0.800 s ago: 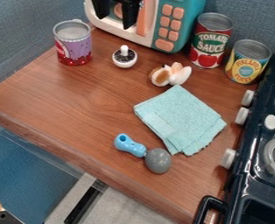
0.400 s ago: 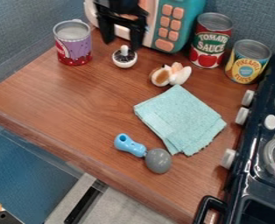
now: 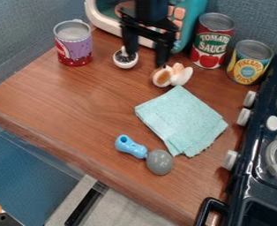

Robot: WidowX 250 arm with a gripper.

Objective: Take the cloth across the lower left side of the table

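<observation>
My black gripper [image 3: 145, 58] hangs at the top centre, in front of the toy microwave, with its two fingers spread apart and nothing between them. The folded light-teal cloth [image 3: 181, 119] lies flat on the wooden table [image 3: 76, 106], right of the middle, below and to the right of the gripper. The table's lower left side is bare wood along its front edge.
A purple can [image 3: 74, 46], small white pot [image 3: 125, 59], white-and-brown toy [image 3: 171, 75], tomato can [image 3: 211, 42] and pineapple can [image 3: 249, 62] stand around the back. A blue-handled grey scoop [image 3: 159, 162] lies beside the cloth; the stove [image 3: 264, 176] borders the right.
From the top edge, my gripper has come down and moved right across the microwave's front, ending near the white-and-brown toy. The cloth has stayed where it was.
</observation>
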